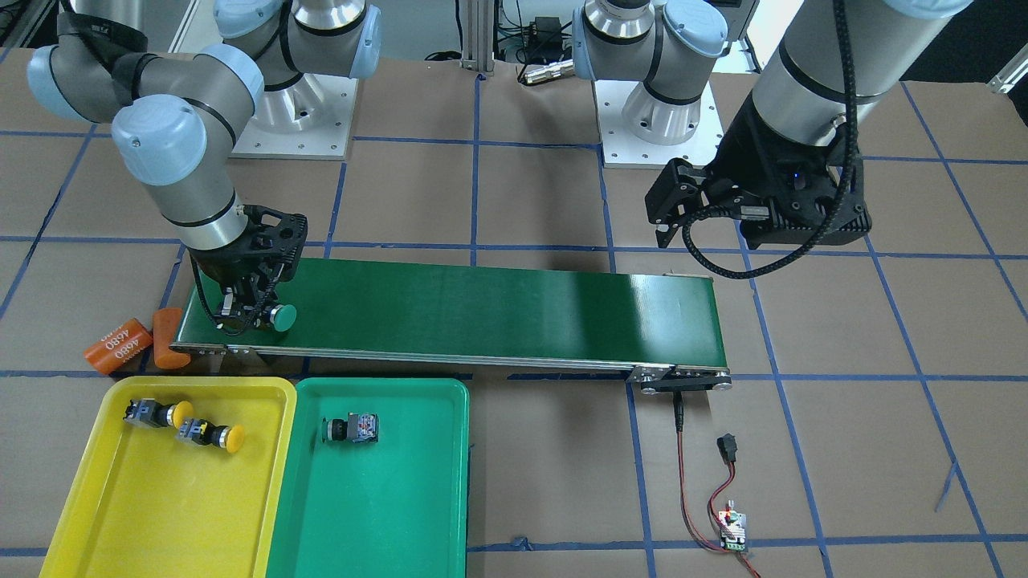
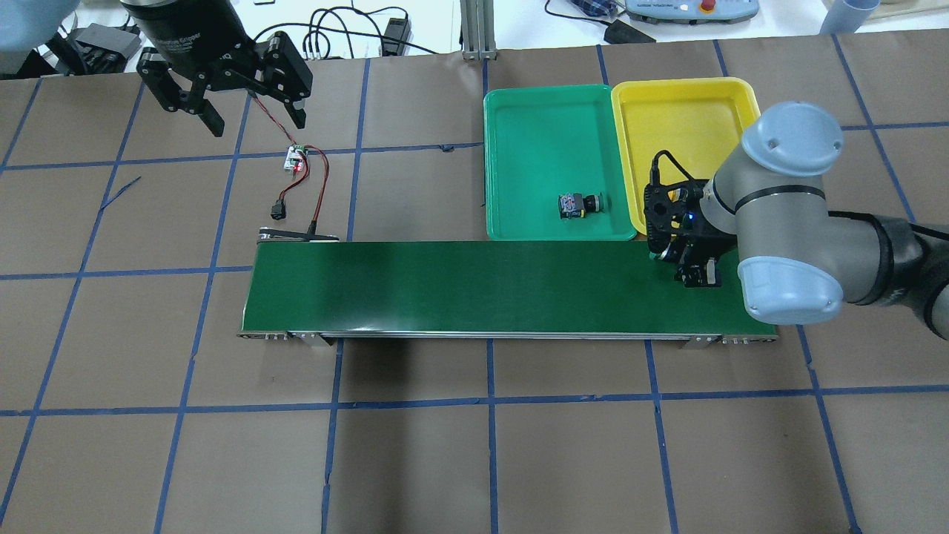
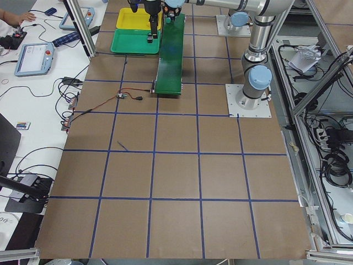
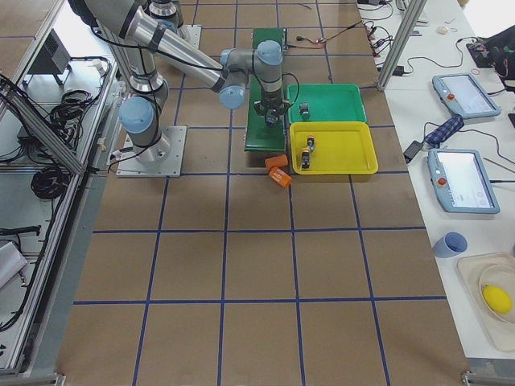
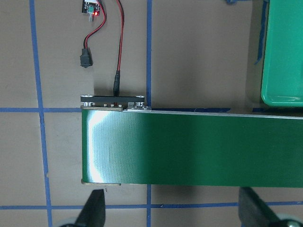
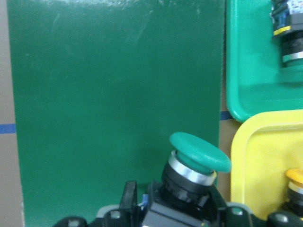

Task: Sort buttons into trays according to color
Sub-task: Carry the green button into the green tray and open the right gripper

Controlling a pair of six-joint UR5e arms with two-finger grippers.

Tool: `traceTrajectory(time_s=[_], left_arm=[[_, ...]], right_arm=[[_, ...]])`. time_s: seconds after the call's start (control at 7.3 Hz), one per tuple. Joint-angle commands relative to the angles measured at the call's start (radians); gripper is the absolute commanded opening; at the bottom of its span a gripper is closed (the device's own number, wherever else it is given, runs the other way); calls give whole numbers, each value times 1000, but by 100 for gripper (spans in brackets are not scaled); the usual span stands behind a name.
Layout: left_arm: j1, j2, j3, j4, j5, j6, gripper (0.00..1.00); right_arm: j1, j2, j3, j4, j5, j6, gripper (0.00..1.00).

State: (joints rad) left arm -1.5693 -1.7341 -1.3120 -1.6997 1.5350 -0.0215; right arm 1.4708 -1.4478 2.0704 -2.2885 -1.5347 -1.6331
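Gripping round-capped green button [image 6: 200, 152]: right end effector [image 1: 255, 313], above glossy belt [image 1: 482, 313].

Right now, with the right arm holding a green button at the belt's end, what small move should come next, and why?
Probably raise the right gripper a little and shift it toward the green tray. Its fingers look shut on the green button low over the conveyor belt, and the yellow tray nearest it is the wrong colour.
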Motion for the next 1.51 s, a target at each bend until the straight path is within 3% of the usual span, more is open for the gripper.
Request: traceTrajectory(time_s=[0.0,0.41,0.69,0.82,0.96,1.1,1.37], left_arm=[[0,-1,-1,0,1,0,100],[0,-4,0,6,1,0,100],[0,-7,0,6,-1,0,100],[0,-1,2,6,1,0,100],[0,1,2,6,1,0,100],[0,-5,2,6,1,0,100],[0,-4,2,6,-1,0,100]], right_arm=[[104,100,-149,18,4,-7,11],[305,278,-319,12,-2,-16,13],[348,361,-387,-2,11,-31,20],[348,369,-392,-3,13,-51,30],[345,371,-394,-3,11,-63,51],[342,380,-394,-2,13,-65,97],[336,371,-395,0,5,-60,100]])
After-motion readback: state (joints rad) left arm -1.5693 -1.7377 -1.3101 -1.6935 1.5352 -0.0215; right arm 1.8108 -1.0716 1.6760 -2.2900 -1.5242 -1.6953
